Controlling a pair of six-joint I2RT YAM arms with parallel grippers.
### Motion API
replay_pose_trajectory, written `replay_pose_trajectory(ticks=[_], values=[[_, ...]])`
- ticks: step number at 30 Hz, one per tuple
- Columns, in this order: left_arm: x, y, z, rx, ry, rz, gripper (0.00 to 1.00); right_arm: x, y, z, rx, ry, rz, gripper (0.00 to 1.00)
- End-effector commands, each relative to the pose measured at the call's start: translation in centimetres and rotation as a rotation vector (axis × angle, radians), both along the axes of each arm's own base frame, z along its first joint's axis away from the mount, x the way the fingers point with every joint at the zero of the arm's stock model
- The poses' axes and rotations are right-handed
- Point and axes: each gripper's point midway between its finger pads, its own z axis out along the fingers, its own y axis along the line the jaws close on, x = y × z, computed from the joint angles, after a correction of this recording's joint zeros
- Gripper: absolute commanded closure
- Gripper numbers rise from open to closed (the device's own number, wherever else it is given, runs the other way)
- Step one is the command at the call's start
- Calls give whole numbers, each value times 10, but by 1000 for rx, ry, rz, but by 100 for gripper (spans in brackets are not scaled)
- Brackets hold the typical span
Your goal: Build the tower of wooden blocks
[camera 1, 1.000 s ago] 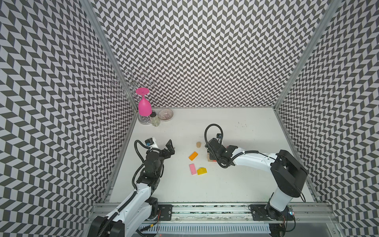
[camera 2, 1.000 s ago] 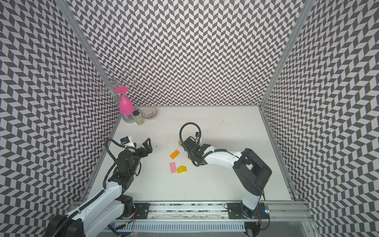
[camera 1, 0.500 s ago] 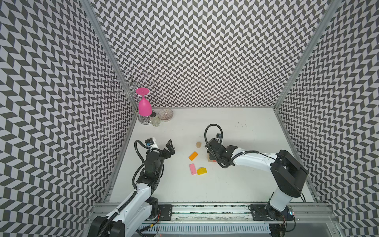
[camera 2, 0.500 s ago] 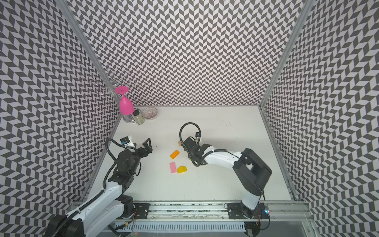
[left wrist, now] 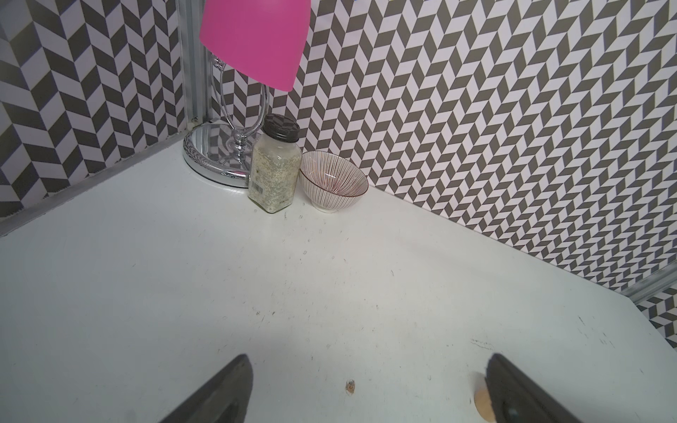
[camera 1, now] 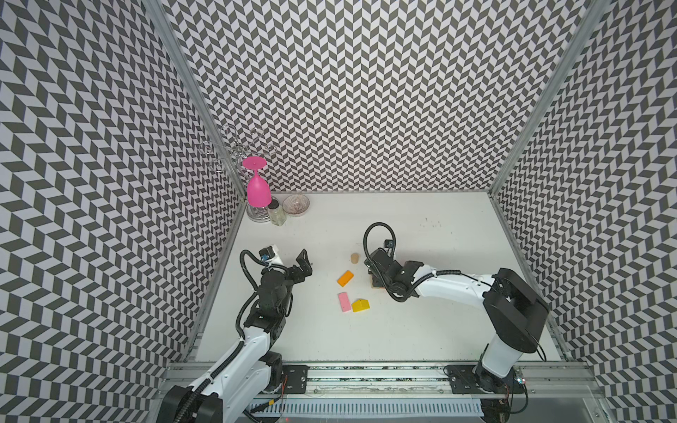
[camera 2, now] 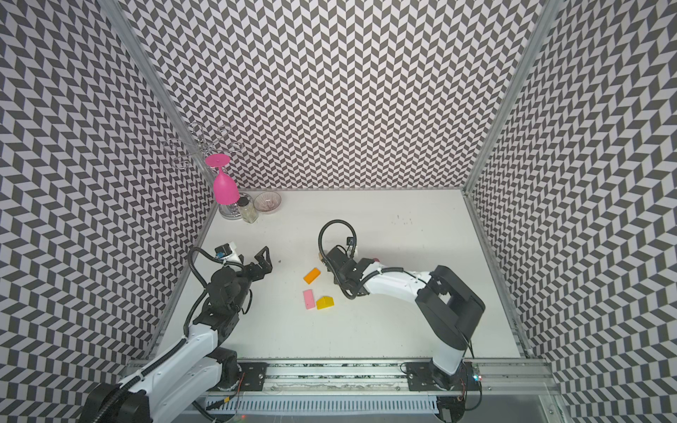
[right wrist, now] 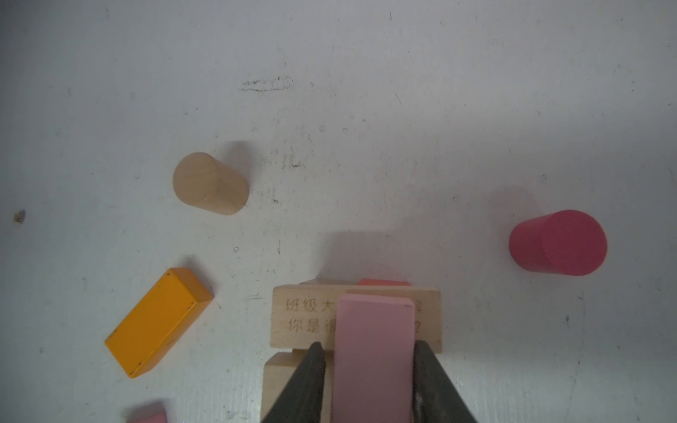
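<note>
Pink block (right wrist: 373, 351) between right fingers (right wrist: 309, 381), atop tan engraved block (right wrist: 304, 318)

White table (camera 1: 421, 329) carries loose wood blocks (camera 1: 345, 278), tower (right wrist: 293, 318), jar (camera 1: 277, 216), bowl (camera 1: 296, 203).

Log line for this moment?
left end effector: open, empty | right end effector: straddling pink rectangular wood block atop tan engraved wood block, grip unclear

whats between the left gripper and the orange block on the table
Only bare white table lies between the left gripper and the orange block, apart from a tiny dark speck by the gripper; both top views show it.
</note>
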Motion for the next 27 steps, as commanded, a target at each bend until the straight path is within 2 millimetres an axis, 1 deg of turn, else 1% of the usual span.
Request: replay_pose_trajectory(ticks=[1,6,10,13,16,18,21,23,25,27], values=[[-1,-2,7,-10,-32,-12,0,8,7,14,25,-49,-18,60],[-2,-3,6,-10,-32,-13,0,9,1,17,10,-60,-39,60],[-2,-3,7,-10,-33,-13,0,9,-3,29,14,-83,-46,60],[-2,-3,7,-10,-33,-13,0,6,-5,46,30,-117,-31,60],[-2,-2,7,-11,-33,-12,0,-2,-4,70,52,-170,-1,56],[-2,-2,7,-12,-33,-12,0,-10,-2,86,72,-202,27,51],[-2,-2,6,-12,-31,-8,0,-23,8,106,114,-242,80,46],[-1,-2,6,-12,-31,-7,0,-34,22,115,158,-255,127,44],[-2,-1,6,-10,-31,-4,0,-40,37,118,189,-258,164,42],[-2,0,6,-11,-27,4,0,-44,53,115,202,-251,195,42]])
